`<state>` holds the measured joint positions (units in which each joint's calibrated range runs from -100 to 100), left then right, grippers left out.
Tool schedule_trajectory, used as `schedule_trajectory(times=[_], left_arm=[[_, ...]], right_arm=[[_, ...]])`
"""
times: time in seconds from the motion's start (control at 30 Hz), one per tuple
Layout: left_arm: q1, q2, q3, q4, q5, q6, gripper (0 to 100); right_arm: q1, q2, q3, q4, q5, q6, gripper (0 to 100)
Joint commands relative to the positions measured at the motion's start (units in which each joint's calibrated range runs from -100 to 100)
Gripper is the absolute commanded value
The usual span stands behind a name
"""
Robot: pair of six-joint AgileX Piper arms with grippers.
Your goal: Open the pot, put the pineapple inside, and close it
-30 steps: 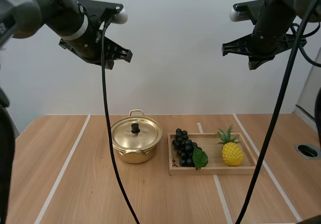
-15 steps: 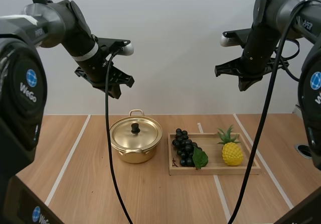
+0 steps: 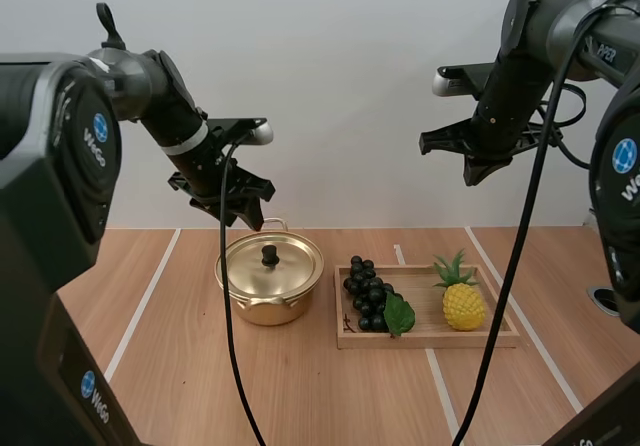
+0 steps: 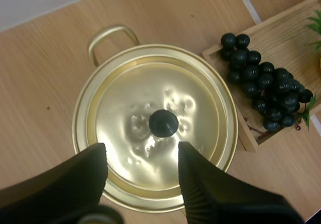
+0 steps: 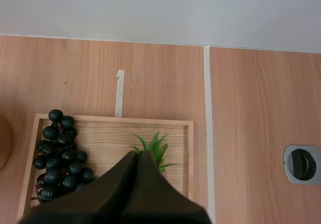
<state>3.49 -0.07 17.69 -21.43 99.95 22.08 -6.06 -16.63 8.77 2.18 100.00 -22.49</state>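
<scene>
Over the lidded round gold metal pot (image 3: 270,298), at the worktop's middle, the left gripper (image 4: 142,151) is hovering, fingers apart; centring them on the black knob (image 4: 163,123) is advised. The yellow plastic pineapple (image 3: 463,306) is lying toward the right edge, below the right gripper (image 5: 138,154), fingers together.

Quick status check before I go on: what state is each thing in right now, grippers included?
pot: upright on the table, closed.
lid: seated on the pot, not gripped.
pineapple: in the wooden tray, at the end away from the pot, untouched.
grapes: lying in the tray's end nearest the pot.
left gripper: open, above the lid's knob.
right gripper: shut on nothing, high over the tray.
</scene>
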Motion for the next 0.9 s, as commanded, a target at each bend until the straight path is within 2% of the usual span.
schedule_trajectory(times=[0.0, 0.1, 0.27, 0.37, 0.47, 0.87], left_arm=[[-0.17, 0.8, 1.99, -1.52, 0.05, 1.56, 72], [-1.43, 0.83, 3.56, -1.52, -1.2, 2.66, 73], [-4.42, 0.83, 3.56, -0.01, -5.15, 2.66, 85], [-5.47, 0.83, 3.56, 1.54, -9.28, 2.05, 85], [-6.04, 0.83, 3.56, 3.76, -12.07, 1.93, 85], [-6.12, 3.25, 3.56, 5.68, -16.66, 0.85, 85]], right_arm=[[-0.24, -0.38, 0.05, 0.75, 0.0, -1.48, 0], [-0.24, -0.38, 0.05, 1.11, 0.0, -1.58, 0], [-0.24, -0.38, 0.05, 1.91, 0.0, -2.46, 0], [-0.24, -0.38, 0.05, 1.91, 0.0, -2.46, 0], [-0.24, -0.38, 0.05, 1.91, 0.0, -2.46, 0], [-0.24, -0.38, 0.05, 2.3, 0.0, -2.46, 0]])
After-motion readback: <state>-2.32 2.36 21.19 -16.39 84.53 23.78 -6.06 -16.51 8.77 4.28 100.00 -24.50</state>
